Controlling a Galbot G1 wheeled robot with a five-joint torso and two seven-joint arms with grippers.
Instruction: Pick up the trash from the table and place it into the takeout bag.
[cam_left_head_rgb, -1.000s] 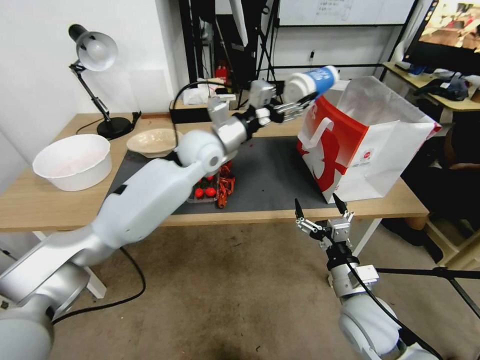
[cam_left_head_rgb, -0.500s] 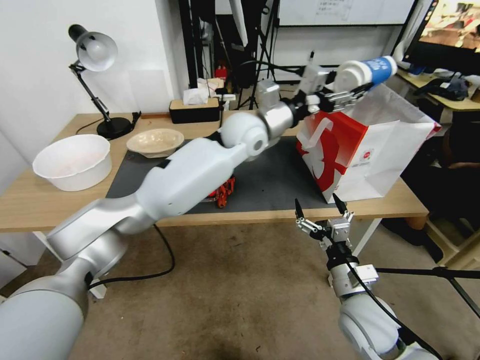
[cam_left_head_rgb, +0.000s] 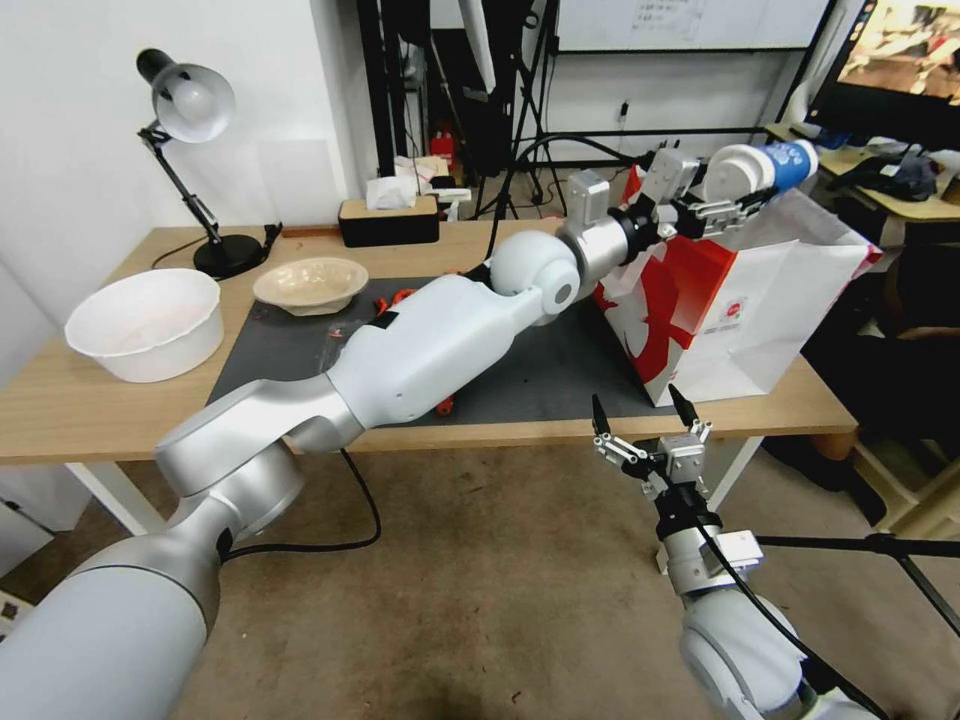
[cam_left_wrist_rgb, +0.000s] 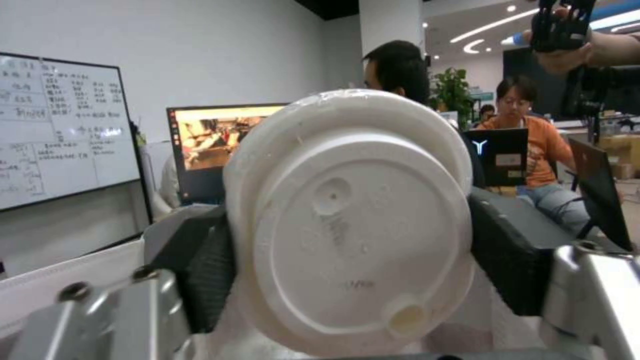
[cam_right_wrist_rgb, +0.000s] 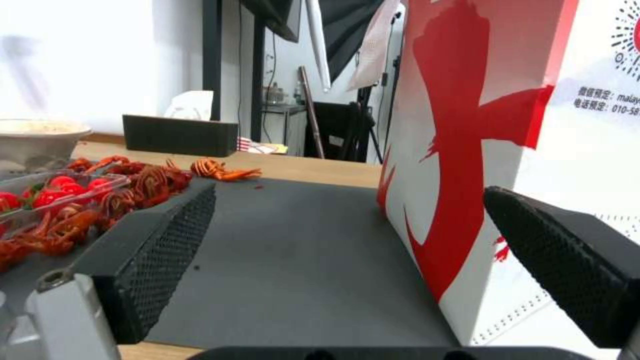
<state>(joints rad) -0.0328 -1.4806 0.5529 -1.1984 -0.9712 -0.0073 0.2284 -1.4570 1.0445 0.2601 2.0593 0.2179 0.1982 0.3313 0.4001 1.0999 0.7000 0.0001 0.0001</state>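
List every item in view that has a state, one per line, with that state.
left gripper: shut on blue tub, above the bag's mouth
blue tub: lidded, held tilted
takeout bag: upright, open
right gripper: open, empty, just in front of the table edge
paper bowl: upright on mat
white bowl: upright

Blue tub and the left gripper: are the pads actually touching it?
Touching. In the left wrist view both dark pads press against the blue tub just behind its white lid, with no gap; the left gripper holds it over the takeout bag.
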